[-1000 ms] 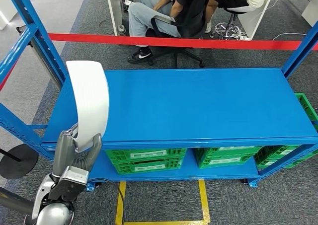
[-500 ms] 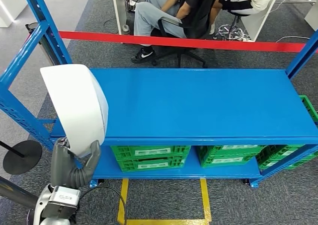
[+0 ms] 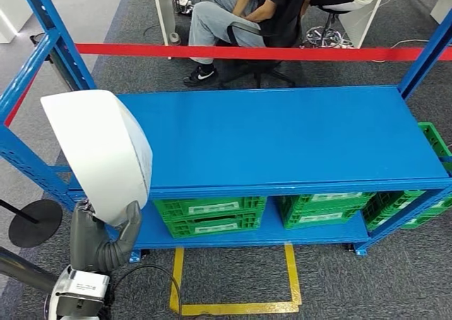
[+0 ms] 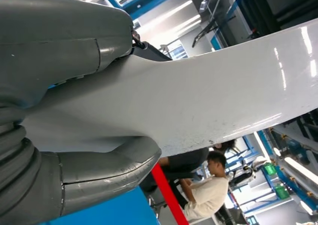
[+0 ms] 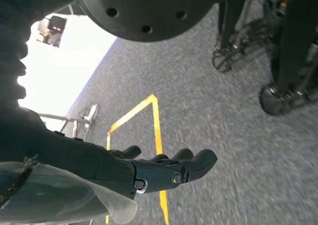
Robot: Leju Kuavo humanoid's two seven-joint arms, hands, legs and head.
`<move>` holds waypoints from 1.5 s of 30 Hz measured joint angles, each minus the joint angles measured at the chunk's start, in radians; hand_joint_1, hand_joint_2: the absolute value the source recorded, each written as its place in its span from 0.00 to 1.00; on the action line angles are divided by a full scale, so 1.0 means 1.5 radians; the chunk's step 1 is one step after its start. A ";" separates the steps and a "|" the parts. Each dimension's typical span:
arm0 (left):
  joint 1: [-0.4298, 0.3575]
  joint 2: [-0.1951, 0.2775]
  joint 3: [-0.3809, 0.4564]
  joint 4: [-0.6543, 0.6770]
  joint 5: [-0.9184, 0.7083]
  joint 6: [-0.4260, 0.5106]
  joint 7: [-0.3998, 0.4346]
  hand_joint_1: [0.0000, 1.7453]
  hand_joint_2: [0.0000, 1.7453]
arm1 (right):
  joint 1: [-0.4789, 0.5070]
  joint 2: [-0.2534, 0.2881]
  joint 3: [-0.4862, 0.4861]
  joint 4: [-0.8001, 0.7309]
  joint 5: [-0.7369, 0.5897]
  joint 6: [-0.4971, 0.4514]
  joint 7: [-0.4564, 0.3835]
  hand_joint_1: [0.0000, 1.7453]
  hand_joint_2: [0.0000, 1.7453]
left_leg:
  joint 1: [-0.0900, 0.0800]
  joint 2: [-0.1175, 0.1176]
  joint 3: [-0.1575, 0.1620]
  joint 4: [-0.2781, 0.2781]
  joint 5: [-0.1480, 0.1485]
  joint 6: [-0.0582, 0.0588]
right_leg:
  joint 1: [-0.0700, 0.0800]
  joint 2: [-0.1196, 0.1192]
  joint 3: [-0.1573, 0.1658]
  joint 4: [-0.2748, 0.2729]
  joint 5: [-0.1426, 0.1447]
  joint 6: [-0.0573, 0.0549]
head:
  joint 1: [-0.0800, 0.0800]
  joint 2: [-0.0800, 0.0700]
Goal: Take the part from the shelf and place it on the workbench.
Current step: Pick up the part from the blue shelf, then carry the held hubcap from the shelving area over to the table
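Blue shelf (image 3: pixel 277 140) (grey carpet (image 3: pixel 320 285) below)

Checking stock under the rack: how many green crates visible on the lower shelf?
3 stacks of two: left green crates, middle green crates, right green crates sticking out past the rack's right end. The upper blue shelf may hide more behind.

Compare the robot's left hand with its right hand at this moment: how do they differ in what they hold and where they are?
The left hand grips the white curved part, raised beside the blue shelf; the right hand holds nothing. The left hand's thumb and fingers clamp the part from both sides, while the right hand's fingers lie nearly straight, above the grey carpet. Both have dark fingers.
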 joint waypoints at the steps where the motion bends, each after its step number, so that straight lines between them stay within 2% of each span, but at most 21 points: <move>1: 0.000 -0.001 -0.001 0.000 0.001 0.001 0.000 1.00 1.00 | 0.000 -0.001 -0.001 0.000 -0.001 0.003 0.000 0.00 1.00 | 0.003 -0.003 0.024 -0.047 0.017 -0.006 | -0.002 0.001 -0.005 0.003 0.003 0.005 | -0.001 0.000; 4: 0.000 -0.004 -0.004 0.000 0.002 0.005 0.000 1.00 1.00 | -0.001 -0.003 -0.002 -0.002 -0.001 0.009 0.000 0.00 1.00 | 0.001 -0.014 0.048 -0.108 0.032 -0.002 | -0.003 0.006 -0.015 0.005 0.018 0.023 | -0.003 0.000; 7: 0.001 -0.006 -0.007 0.000 0.002 0.011 0.000 1.00 1.00 | 0.003 -0.003 -0.003 -0.002 0.000 0.014 0.000 0.00 1.00 | -0.002 -0.011 0.031 -0.104 0.047 0.020 | -0.006 0.006 -0.022 0.003 0.021 0.036 | -0.001 0.000; 9: 0.001 -0.009 -0.009 0.000 0.002 0.014 0.001 1.00 1.00 | 0.005 -0.004 -0.003 -0.003 0.002 0.015 0.000 0.00 1.00 | -0.003 -0.006 0.016 -0.105 0.060 0.036 | -0.006 0.004 -0.041 0.046 -0.028 0.037 | 0.004 0.000; 11: 0.001 -0.011 -0.011 0.000 0.003 0.015 0.002 1.00 1.00 | 0.006 -0.005 -0.003 -0.003 0.003 0.016 0.001 0.00 1.00 | -0.008 -0.003 -0.002 -0.105 0.074 0.043 | -0.001 0.003 -0.066 0.134 -0.092 0.035 | 0.008 0.000; 13: 0.002 -0.012 -0.012 0.000 0.003 0.017 0.004 1.00 1.00 | 0.007 -0.005 -0.003 -0.003 0.004 0.018 0.002 0.00 1.00 | -0.016 -0.001 -0.021 -0.103 0.088 0.047 | 0.005 0.003 -0.069 0.194 -0.105 0.029 | 0.009 0.000; 14: 0.003 -0.012 -0.013 0.000 0.003 0.017 0.004 1.00 1.00 | 0.007 -0.005 -0.003 -0.004 0.004 0.019 0.002 0.00 1.00 | -0.020 0.000 -0.030 -0.103 0.095 0.048 | 0.009 0.003 -0.054 0.191 -0.091 0.024 | 0.009 0.000; 16: 0.003 -0.014 -0.014 0.001 0.004 0.019 0.005 1.00 1.00 | 0.007 -0.005 -0.004 -0.005 0.004 0.021 0.002 0.00 1.00 | -0.026 0.001 -0.043 -0.101 0.105 0.050 | 0.018 0.003 0.009 0.117 -0.060 0.008 | 0.009 0.000; 18: 0.003 -0.015 -0.015 0.001 0.004 0.020 0.005 1.00 1.00 | 0.006 -0.006 -0.004 -0.006 0.004 0.022 0.002 0.00 1.00 | -0.030 0.002 -0.050 -0.100 0.115 0.047 | 0.026 0.000 0.076 0.020 -0.062 -0.005 | 0.009 0.000; 20: 0.003 -0.016 -0.016 0.001 0.004 0.021 0.005 1.00 1.00 | 0.004 -0.006 -0.005 -0.007 0.004 0.023 0.001 0.00 1.00 | -0.030 0.004 -0.055 -0.099 0.126 0.042 | 0.029 -0.001 0.101 -0.023 -0.070 -0.008 | 0.009 0.000; 23: 0.004 -0.016 -0.018 0.000 0.004 0.022 0.005 1.00 1.00 | 0.006 -0.006 -0.005 -0.007 0.004 0.024 -0.001 0.00 1.00 | -0.029 0.001 -0.065 -0.085 0.111 0.030 | 0.023 -0.004 0.084 -0.035 -0.053 -0.015 | 0.010 0.000; 26: 0.005 -0.015 -0.018 0.001 0.004 0.022 0.006 1.00 1.00 | 0.006 -0.006 -0.006 -0.008 0.004 0.023 0.000 0.00 1.00 | -0.020 -0.002 -0.088 0.013 0.017 0.015 | 0.020 -0.008 0.061 -0.037 -0.031 -0.020 | 0.009 0.000; 28: 0.005 -0.015 -0.018 0.001 0.004 0.023 0.006 1.00 1.00 | 0.007 -0.006 -0.006 -0.008 0.004 0.023 -0.001 0.00 1.00 | -0.012 -0.002 -0.091 0.074 -0.003 0.007 | 0.019 -0.008 0.043 -0.034 -0.016 -0.017 | 0.009 0.000; 29: 0.005 -0.015 -0.018 0.001 0.004 0.023 0.006 1.00 1.00 | 0.007 -0.006 -0.006 -0.008 0.003 0.023 0.000 0.00 1.00 | -0.009 -0.002 -0.080 0.078 0.012 0.004 | 0.018 -0.008 0.032 -0.030 -0.009 -0.014 | 0.008 0.000; 31: 0.005 -0.015 -0.018 0.002 0.005 0.024 0.007 1.00 1.00 | 0.007 -0.006 -0.006 -0.008 0.002 0.023 0.000 0.00 1.00 | -0.003 -0.003 -0.029 0.018 0.052 -0.001 | 0.015 -0.008 0.010 -0.019 0.002 -0.006 | 0.008 0.000; 33: 0.005 -0.015 -0.018 0.002 0.005 0.025 0.007 1.00 1.00 | 0.007 -0.005 -0.007 -0.009 0.000 0.023 0.000 0.00 1.00 | -0.003 -0.007 0.031 -0.074 0.052 0.000 | 0.014 -0.006 -0.007 -0.007 0.010 0.003 | 0.008 0.000; 35: 0.005 -0.015 -0.018 0.002 0.007 0.026 0.008 1.00 1.00 | 0.007 -0.005 -0.008 -0.009 -0.002 0.023 0.000 0.00 1.00 | -0.007 -0.011 0.050 -0.114 0.037 0.011 | 0.014 -0.005 -0.015 -0.003 0.021 0.013 | 0.009 0.000; 38: 0.004 -0.016 -0.017 0.004 0.014 0.027 0.012 1.00 1.00 | 0.010 -0.005 -0.009 -0.009 -0.005 0.023 -0.001 0.00 1.00 | -0.008 -0.007 0.032 -0.117 0.053 0.033 | 0.010 -0.002 -0.026 0.002 0.017 0.024 | 0.010 0.000; 42: 0.001 -0.019 -0.014 0.010 0.028 0.022 0.018 1.00 1.00 | 0.012 -0.005 -0.011 -0.009 -0.011 0.023 0.001 0.00 1.00 | -0.012 -0.001 -0.011 -0.117 0.087 0.048 | 0.011 0.001 -0.062 0.142 -0.106 0.030 | 0.017 0.000; 43: 0.000 -0.020 -0.013 0.012 0.031 0.019 0.018 1.00 1.00 | 0.012 -0.005 -0.013 -0.009 -0.013 0.023 0.001 0.00 1.00 | -0.014 0.001 -0.022 -0.116 0.095 0.049 | 0.011 0.001 -0.063 0.175 -0.112 0.029 | 0.017 0.000; 45: -0.004 -0.021 -0.011 0.020 0.039 0.013 0.018 1.00 1.00 | 0.011 -0.005 -0.018 -0.010 -0.019 0.022 0.001 0.00 1.00 | -0.019 0.009 -0.043 -0.114 0.110 0.051 | 0.013 0.000 -0.035 0.181 -0.083 0.025 | 0.017 0.000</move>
